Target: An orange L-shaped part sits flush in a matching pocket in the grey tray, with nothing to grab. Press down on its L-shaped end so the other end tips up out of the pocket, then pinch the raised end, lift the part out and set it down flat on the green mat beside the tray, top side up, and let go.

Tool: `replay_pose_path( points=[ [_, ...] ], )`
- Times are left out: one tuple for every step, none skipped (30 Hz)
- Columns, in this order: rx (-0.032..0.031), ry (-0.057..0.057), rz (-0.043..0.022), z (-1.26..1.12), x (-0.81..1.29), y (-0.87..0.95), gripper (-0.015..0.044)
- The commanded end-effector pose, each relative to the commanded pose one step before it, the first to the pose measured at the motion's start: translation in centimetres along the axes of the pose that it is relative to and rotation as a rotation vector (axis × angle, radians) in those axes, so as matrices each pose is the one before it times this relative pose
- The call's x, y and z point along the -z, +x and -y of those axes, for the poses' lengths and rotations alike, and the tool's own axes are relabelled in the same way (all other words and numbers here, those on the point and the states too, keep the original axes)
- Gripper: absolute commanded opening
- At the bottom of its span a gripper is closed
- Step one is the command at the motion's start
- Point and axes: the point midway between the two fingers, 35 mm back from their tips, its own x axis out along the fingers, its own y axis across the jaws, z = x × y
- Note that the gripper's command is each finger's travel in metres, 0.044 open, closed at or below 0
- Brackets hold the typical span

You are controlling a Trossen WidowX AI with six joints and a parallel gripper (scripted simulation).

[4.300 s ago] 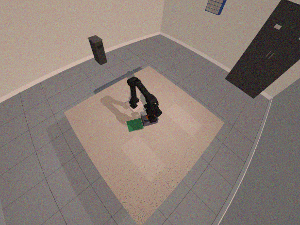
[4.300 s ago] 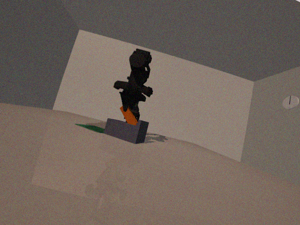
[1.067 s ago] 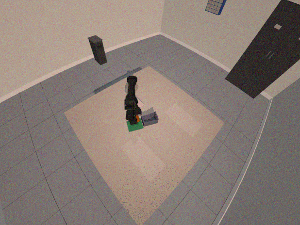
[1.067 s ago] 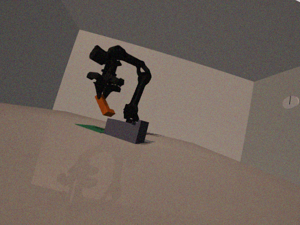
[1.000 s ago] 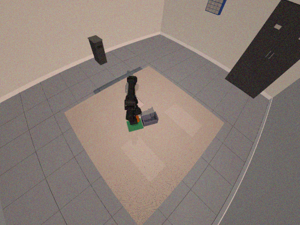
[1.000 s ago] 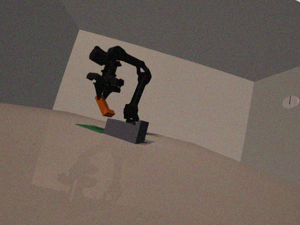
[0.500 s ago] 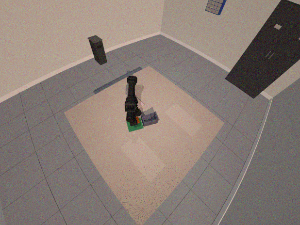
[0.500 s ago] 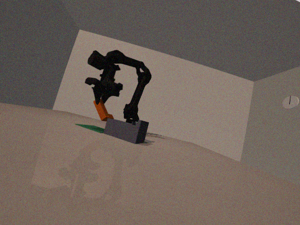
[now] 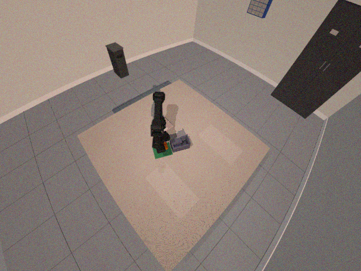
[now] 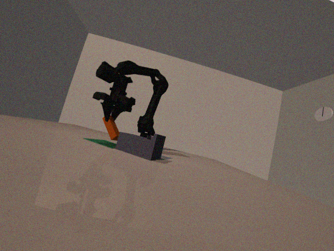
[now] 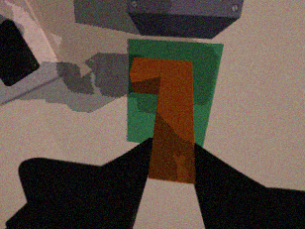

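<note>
— Beige flooring lies under everything; nearest the wrist camera, the black parallel-jaw gripper pinches the plain end of the orange L-shaped part, which hangs steeply tilted over the flat green mat.

— Released at that slant, it could topple or land overturned. Beyond, the grey tray sits close enough to clip.
</note>
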Motion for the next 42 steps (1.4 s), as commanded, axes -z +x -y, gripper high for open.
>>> replay_pose_path(
  points=[
    [-0.00319,-0.0039,0.00412,-0.085,-0.077,0.74,0.0],
    [0.0,0.0,0.0,-0.002,-0.001,0.156,0.0],
    [0.0,0.0,0.0,-0.003,-0.001,0.156,0.0],
    [-0.00001,0.0,0.0,-0.004,-0.001,0.156,0.0],
    [-0.00001,0.0,0.0,-0.005,-0.001,0.156,0.0],
    [-0.00001,0.0,0.0,-0.006,-0.002,0.156,0.0],
    [-0.00001,0.0,0.0,-0.007,-0.002,0.156,0.0],
    [-0.00001,0.0,0.0,-0.006,-0.002,0.123,0.0],
    [0.0,0.0,0.0,-0.004,-0.001,0.074,0.0],
    [0.0,0.0,0.0,-0.001,0.0,0.025,0.0],
    [0.0,0.0,0.0,0.0,0.0,0.0,0.0],
    [0.0,0.0,0.0,0.0,0.0,0.0,0.0],
    [0.0,0.0,0.0,0.0,0.0,0.0,0.0],
    [0.0,0.0,0.0,0.0,0.0,0.0,0.0],
    [0.0,0.0,0.0,0.0,0.0,0.0,0.0],
    [0.0,0.0,0.0,0.0,0.0,0.0,0.0],
    [0.0,0.0,0.0,0.0,0.0,0.01,0.0],
    [0.0,0.0,0.0,0.0,0.0,0.0,0.0],
    [0.0,0.0,0.0,0.0,0.0,0.0,0.0],
    [0.0,0.0,0.0,0.0,0.0,0.0,0.0],
    [0.0,0.0,0.0,0.0,0.0,0.0,0.0],
    [-0.00112,0.0031,-0.00277,-0.022,0.043,-0.048,0.0],
    [0.0,0.0,0.0,0.0,0.0,0.0,0.0026],
    [0.0,0.0,0.0,0.0,0.0,0.0,0.0053],
    [0.0,0.0,0.0,0.0,0.0,0.0,0.0079],
    [0.0,0.0,0.0,0.0,0.0,0.0,0.0105],
    [0.0,0.0,0.0,0.0,0.0,0.0,0.0131],
    [0.0,0.0,0.0,0.0,0.0,0.0,0.0157],
    [0.0,0.0,0.0,0.0,0.0,0.0,0.0184],
    [0.0,0.0,0.0,0.0,0.0,0.0,0.021],
    [0.0,0.0,0.0,0.0,0.0,0.0,0.0236],
    [0.00006,-0.0001,0.00005,0.036,0.01,-0.206,0.0263],
    [0.00011,-0.0001,0.0001,0.06,0.017,-0.372,0.0289],
    [0.00015,-0.0002,0.00015,0.079,0.023,-0.554,0.0315],
    [0.00018,-0.0003,0.00021,0.088,0.025,-0.762,0.0341],
    [0.00017,-0.0003,0.00024,0.072,0.019,-0.849,0.0368],
    [0.00016,-0.0003,0.00028,0.047,0.011,-0.955,0.0394],
    [0.00013,-0.0004,0.00032,0.01,-0.001,-1.073,0.04],
    [0.00009,-0.0004,0.00037,-0.039,-0.017,-1.165,0.04],
    [0.00004,-0.0004,0.0004,-0.095,-0.035,-1.203,0.04],
    [-0.00001,-0.0003,0.00033,-0.116,-0.04,-0.96,0.04],
    [-0.00002,-0.0002,0.00021,-0.088,-0.03,-0.581,0.04]
  ],
)
